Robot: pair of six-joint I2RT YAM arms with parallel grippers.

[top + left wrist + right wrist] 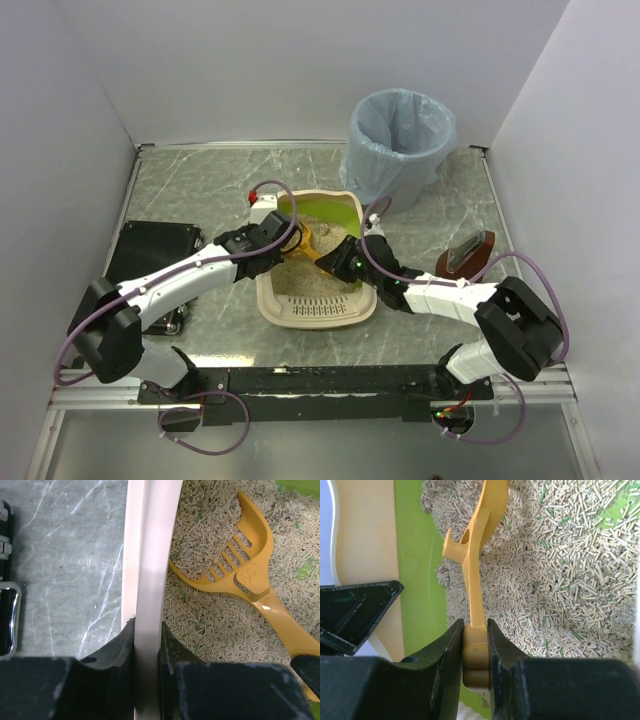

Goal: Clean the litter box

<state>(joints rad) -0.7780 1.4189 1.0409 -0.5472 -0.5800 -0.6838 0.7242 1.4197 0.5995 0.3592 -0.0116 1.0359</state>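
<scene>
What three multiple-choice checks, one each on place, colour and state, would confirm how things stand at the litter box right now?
1. Where does the bin stand?
A. Beyond the far right corner of the litter box
B. Between the arm bases
C. Inside the litter box

2. What colour is the scoop?
A. Blue
B. Orange-yellow
C. Black

3. What is the left gripper doing?
A. Standing open above the table
B. Holding the scoop handle
C. Clamping the litter box rim

Answers:
1 A, since the top view shows the bin on the table past the box's far right corner.
2 B, since both wrist views show it orange-yellow on the litter.
3 C, since its fingers pinch the cream rim, while the right gripper holds the scoop handle.
</scene>
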